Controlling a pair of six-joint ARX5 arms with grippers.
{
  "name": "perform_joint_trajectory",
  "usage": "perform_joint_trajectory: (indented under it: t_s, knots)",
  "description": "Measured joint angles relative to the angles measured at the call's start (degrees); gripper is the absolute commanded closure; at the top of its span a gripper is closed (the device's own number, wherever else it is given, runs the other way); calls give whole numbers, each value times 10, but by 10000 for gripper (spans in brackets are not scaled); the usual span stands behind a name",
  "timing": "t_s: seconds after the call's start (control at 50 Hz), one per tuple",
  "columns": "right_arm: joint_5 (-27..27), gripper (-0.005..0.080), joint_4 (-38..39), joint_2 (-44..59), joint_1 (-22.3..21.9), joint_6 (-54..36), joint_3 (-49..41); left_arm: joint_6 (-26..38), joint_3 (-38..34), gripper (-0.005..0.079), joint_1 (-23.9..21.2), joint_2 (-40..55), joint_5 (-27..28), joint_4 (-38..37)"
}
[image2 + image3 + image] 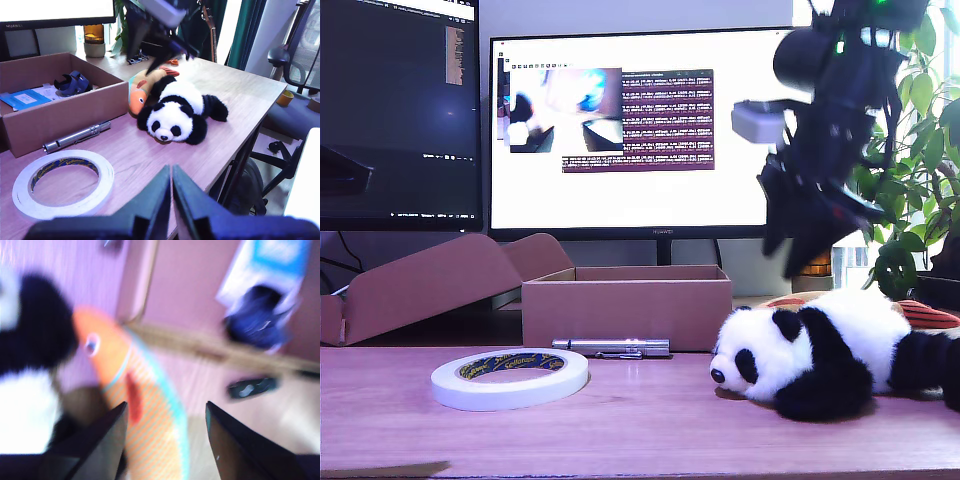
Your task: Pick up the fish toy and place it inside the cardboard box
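Fish (141, 89) not yet picked up; seen lying on desk betw. box (60, 112) and panda (176, 112), touching panda. 2nd gripper (165, 440) held above it, jaws wide, empty. 1st gripper (171, 200) closed, empty, well apart. Grasp, lift, drop into box all left.

An office or home desk setup: two computer monitors (630, 130) stand side by side at the back of a wooden desk (650, 420), well beyond my first gripper (171, 200), one showing terminal text (plus a camera feed). A mesh office chair (305, 55) sits off the desk's end, a potted plant (910, 150) behind my second gripper (165, 440).
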Motion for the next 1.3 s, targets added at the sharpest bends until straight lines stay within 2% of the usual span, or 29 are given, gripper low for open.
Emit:
perform_joint_trajectory:
  t_s: [0.2, 0.82, 0.9, 1.06, 1.3]
  knots:
    - [21, 331, -26, 24, 0, -41, 0, 0, 0, 756, 0, 0, 0, 0]
    - [51, 319, 43, 72, 4, -73, 7, 0, 0, 756, 0, 0, 0, -17]
    - [51, 384, 50, 77, 4, -73, 7, 0, 0, 756, 0, 0, 0, -17]
    - [61, 628, 53, 78, 6, -73, 7, 0, 0, 756, 0, 0, 0, -17]
    - [108, 747, 45, 79, 21, -73, 10, 0, 0, 756, 0, 0, -7, -17]
